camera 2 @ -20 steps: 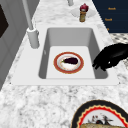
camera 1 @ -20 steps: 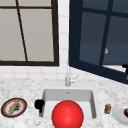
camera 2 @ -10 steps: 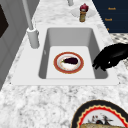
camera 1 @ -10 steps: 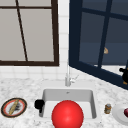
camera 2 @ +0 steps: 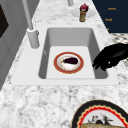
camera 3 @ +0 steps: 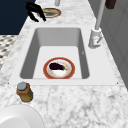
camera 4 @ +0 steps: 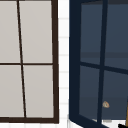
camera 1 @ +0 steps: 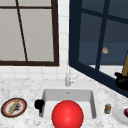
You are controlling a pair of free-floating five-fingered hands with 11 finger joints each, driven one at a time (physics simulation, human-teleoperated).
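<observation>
We see the left hand point(camera 1: 39, 104) hovering at the left rim of the white rectangular sink point(camera 1: 47, 96), above the tabletop point(camera 2: 50, 100); in the left side view its fingers point(camera 2: 100, 65) hang loosely curled over the basin's edge, holding nothing. Down in the basin lies a red-rimmed round plate point(camera 2: 58, 68) carrying a dark purple aubergine point(camera 2: 70, 60). In the front view a large red ball point(camera 1: 67, 115) covers the near part of the sink.

The right hand point(camera 1: 122, 80) is at the far right on the handle of the dark blue glass cabinet door, swinging it open; we cannot tell how its fingers are set.

Left of the sink rests a black-and-red-rimmed patterned plate point(camera 1: 5, 110) with a long tan piece of food point(camera 1: 13, 107) on it. To the right stand a small brown jar with a grey lid point(camera 3: 24, 92) and a plain white plate point(camera 3: 17, 117) bearing a dark red item point(camera 1: 126, 112).
</observation>
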